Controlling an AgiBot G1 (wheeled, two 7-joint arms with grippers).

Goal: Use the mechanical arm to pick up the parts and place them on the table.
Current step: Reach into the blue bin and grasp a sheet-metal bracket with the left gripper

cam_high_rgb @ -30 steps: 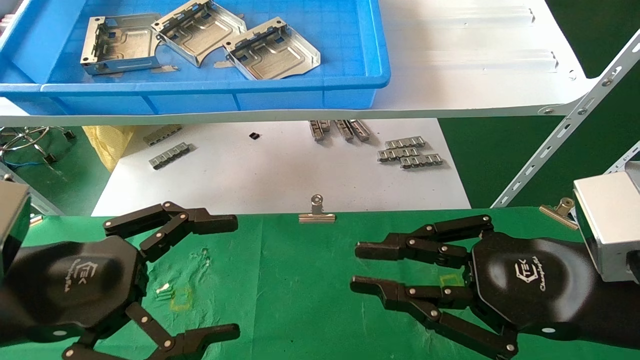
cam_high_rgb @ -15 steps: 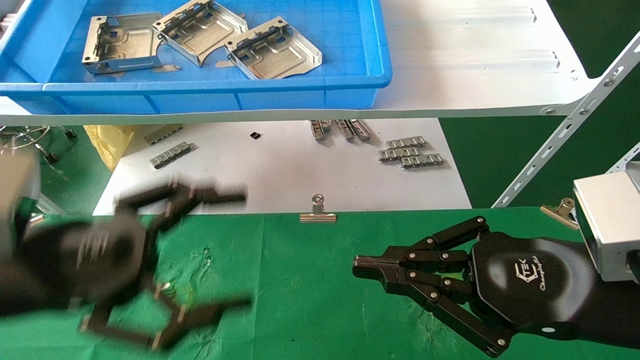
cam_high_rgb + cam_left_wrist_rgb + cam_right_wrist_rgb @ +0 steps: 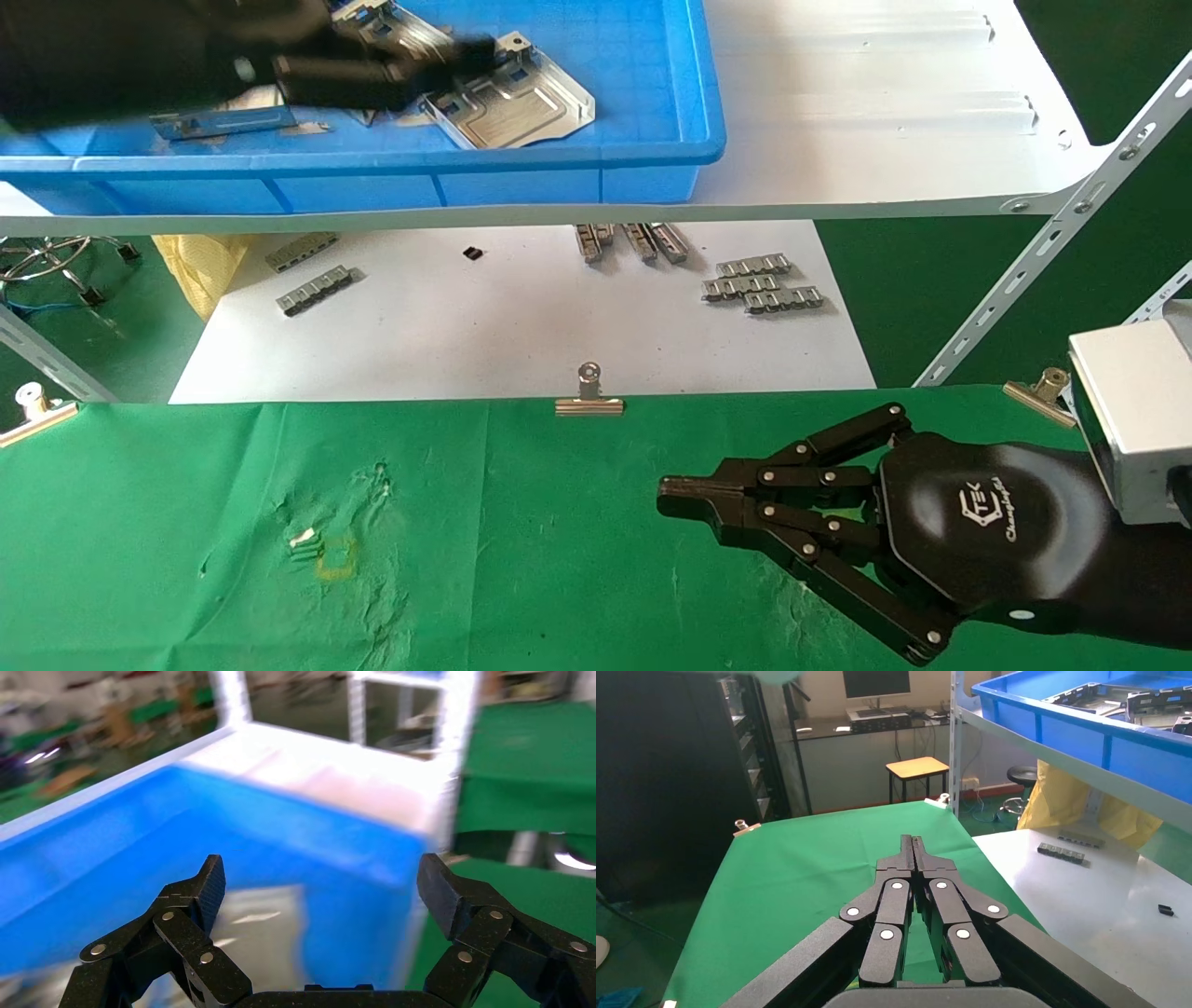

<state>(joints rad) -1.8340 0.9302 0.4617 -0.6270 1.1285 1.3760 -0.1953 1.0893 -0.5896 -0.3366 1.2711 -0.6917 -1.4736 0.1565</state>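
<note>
Bright blue bin (image 3: 559,177), silver parts (image 3: 512,93) stamped with winding grooves, green cloth worktop (image 3: 521,559) with a small yellow square mark (image 3: 337,557), glossy black right hand (image 3: 684,499) with white logo and silver rivets, black left hand (image 3: 320,896), white shelf board (image 3: 885,121), grey ridged strips (image 3: 764,284).

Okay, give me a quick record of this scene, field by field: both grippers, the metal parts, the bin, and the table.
left gripper: open, fingers spread, over the blue bin, empty
right gripper: shut, empty, high above the table, right side
parts: one silver tray in clear view inside the bin; others mostly hidden behind the left arm
blue bin: on the white shelf board
table: green cloth, no parts on it yet
small grey strips: on the white sheet below the shelf
</note>
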